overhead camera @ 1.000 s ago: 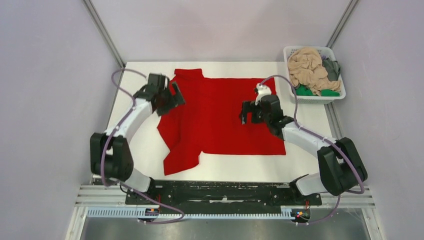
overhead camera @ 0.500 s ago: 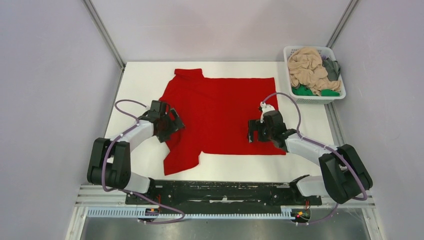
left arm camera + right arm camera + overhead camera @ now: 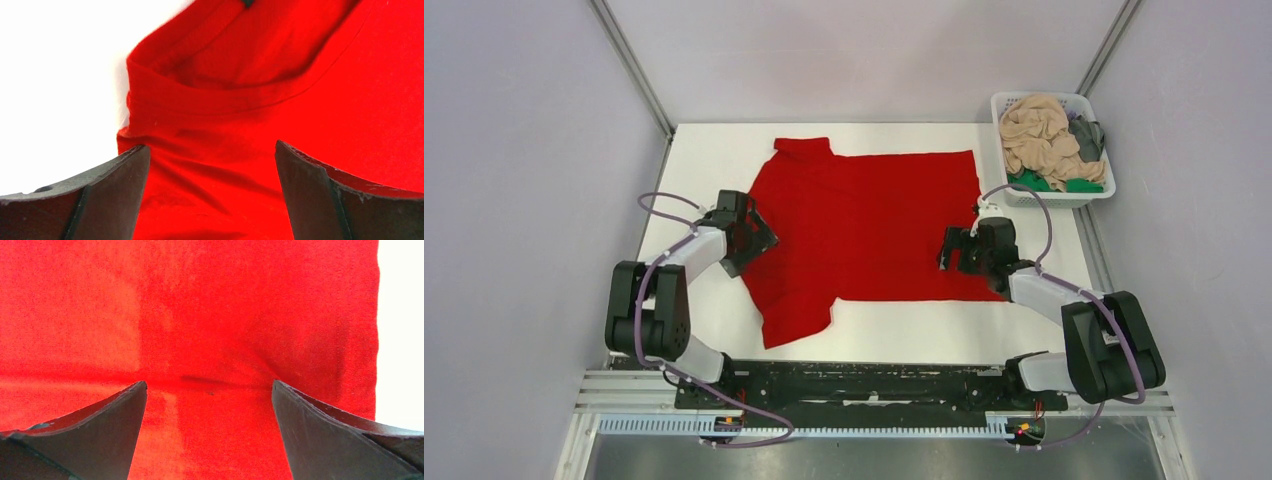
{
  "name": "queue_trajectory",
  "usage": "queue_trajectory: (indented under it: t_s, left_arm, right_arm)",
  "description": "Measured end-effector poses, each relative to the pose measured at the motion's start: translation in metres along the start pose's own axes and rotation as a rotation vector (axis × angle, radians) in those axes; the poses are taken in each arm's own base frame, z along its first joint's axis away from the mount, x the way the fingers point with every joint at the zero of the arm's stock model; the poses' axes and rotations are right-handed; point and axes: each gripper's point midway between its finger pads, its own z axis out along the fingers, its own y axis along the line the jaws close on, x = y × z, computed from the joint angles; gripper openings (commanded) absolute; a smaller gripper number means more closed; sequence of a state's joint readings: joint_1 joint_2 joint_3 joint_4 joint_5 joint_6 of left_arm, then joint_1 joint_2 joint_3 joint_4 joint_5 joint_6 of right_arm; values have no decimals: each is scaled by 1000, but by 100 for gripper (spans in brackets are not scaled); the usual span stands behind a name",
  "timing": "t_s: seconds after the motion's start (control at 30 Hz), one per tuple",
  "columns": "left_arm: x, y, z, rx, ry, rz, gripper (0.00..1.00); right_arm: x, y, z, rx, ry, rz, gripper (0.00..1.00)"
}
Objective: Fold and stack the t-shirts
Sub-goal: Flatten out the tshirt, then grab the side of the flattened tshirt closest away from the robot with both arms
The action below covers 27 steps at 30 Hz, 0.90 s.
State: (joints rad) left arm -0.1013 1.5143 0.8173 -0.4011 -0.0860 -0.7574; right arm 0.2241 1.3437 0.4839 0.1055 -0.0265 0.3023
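Top external view: red t-shirt (image 3: 864, 225) flat on table (image 3: 704, 150); left gripper (image 3: 754, 240), right gripper (image 3: 952, 250) above it, jaws wide apart, empty.

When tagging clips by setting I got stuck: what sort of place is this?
Probably a lab robot cell, not a home: plain walls enclose a white table, with robot arms bolted to a metal rail.
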Motion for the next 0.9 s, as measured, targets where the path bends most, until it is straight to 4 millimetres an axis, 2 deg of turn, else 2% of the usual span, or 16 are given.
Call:
queue_trajectory:
  t_s: [0.13, 0.3, 0.4, 0.5, 0.57, 0.67, 0.77, 0.9]
  left_arm:
    - [-10, -2, 4, -28, 0, -1, 100]
    - [-12, -5, -3, -21, -2, 11, 100]
    - [-11, -6, -18, -10, -6, 22, 100]
    - [-8, -11, -42, 12, -35, 50, 100]
    - [2, -16, -59, 25, -44, 86, 100]
    - [28, -16, -85, 18, -36, 158, 100]
    - [56, -4, -109, -15, -12, 216, 100]
    - [96, 14, -122, -43, 53, 290, 100]
  right_arm:
    - [-2, -4, 0, 8, 1, 9, 98]
    - [2, -2, -6, -12, 31, 4, 98]
    - [2, -1, -18, -15, 38, -3, 98]
    - [-9, -3, -32, 3, -11, -5, 98]
    - [-19, -7, -40, 34, -52, 4, 98]
    - [-29, -17, -50, 96, -104, 36, 98]
    - [-34, -26, -57, 152, -136, 64, 98]
    - [-37, -33, -64, 194, -165, 78, 98]
